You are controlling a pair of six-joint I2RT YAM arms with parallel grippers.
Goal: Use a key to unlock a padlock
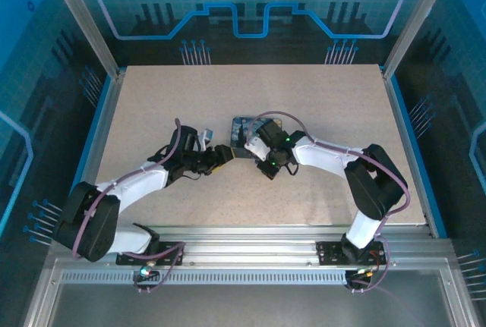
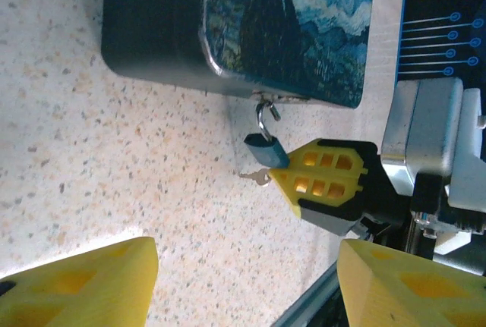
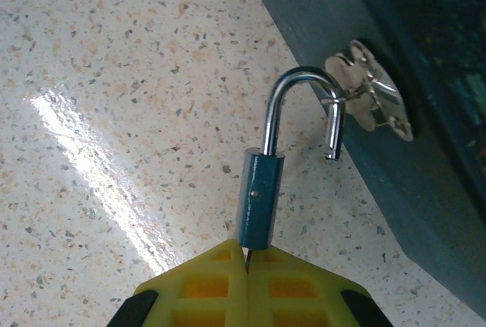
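From above, the 2 arms meet over the middle of the worktop (image 1: 190, 92), at the near edge of a small dark tin (image 1: 241, 126). Anything smaller is lost at that range.

The left wrist view lays out the whole arrangement. The tin has a swirling blue-and-yellow painted lid, plain dark sides and rounded corners. The padlock (image 2: 267, 150) sits tilted at the tin's side, its hoop up against the catch there. The right pincer (image 2: 292, 174) is closed just below the padlock's lower end. The key (image 2: 254, 177), a thin pale sliver with a small head, pokes out sideways at the foot of the padlock's body, just beside the yellow fingertips. The left pincer (image 2: 247, 266) stands wide open and holds nothing. Its 2 yellow fingers sit at the bottom corners of that view, well back from the padlock.

The right wrist view gives the close detail. The padlock's body is a small blue-grey metal block with a tiny rivet on its side. The shackle (image 3: 292, 84) is a polished chrome hoop with its long leg in the body and its short leg hanging free in the air, so the lock stands open. That free end is just beside the hasp (image 3: 372, 99), a bright stamped-metal plate on the tin's dark wall. A thin dark line between the closed fingertips may be the key's blade, though it is too slight to be sure.

The worktop is pale, speckled and glossy, with a streak of glare across it.
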